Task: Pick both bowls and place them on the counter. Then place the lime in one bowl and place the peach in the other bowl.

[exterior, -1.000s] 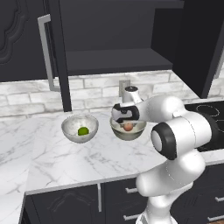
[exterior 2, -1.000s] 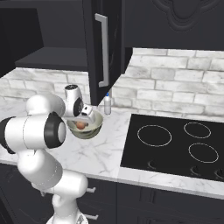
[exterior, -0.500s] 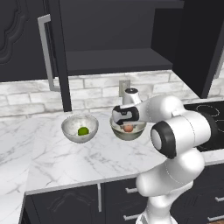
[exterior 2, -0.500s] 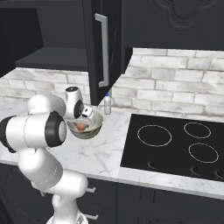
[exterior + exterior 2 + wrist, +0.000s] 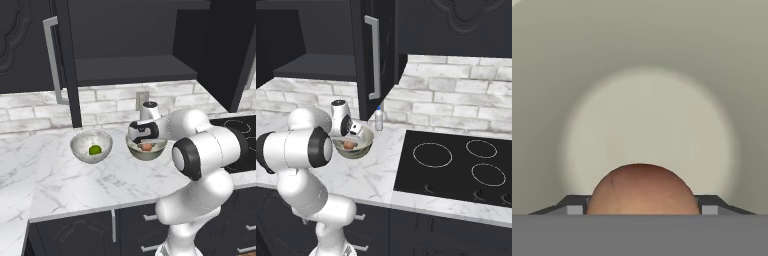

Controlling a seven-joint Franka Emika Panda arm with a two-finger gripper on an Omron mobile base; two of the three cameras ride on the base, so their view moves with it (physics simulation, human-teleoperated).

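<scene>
Peach (image 5: 642, 189) sits low inside the cream mottled bowl (image 5: 146, 150), between the two dark fingertips (image 5: 574, 205) of the tool (image 5: 145, 141), which is dipped into that bowl. The jaws stand wide, one on each side of the fruit; whether the pads press on it or have let it go I cannot tell, though the fruit looks close to the bowl's pale floor. Lime (image 5: 95, 149) lies in the white-grey marbled bowl (image 5: 91, 146), just to the left. Both bowls stand on the white marble surface (image 5: 90, 185), toward its back edge, with the black stovetop (image 5: 461, 167) off to the right and a small bottle (image 5: 378, 119) by the brick wall.

By my reading the task is almost done; what remains is getting the tool out cleanly. The risk is a fingertip catching the bowl's rim on the way up, tipping or dragging the bowl toward its neighbour. If the peach sticks to a pad, it could be lifted and dropped outside the bowl.
</scene>
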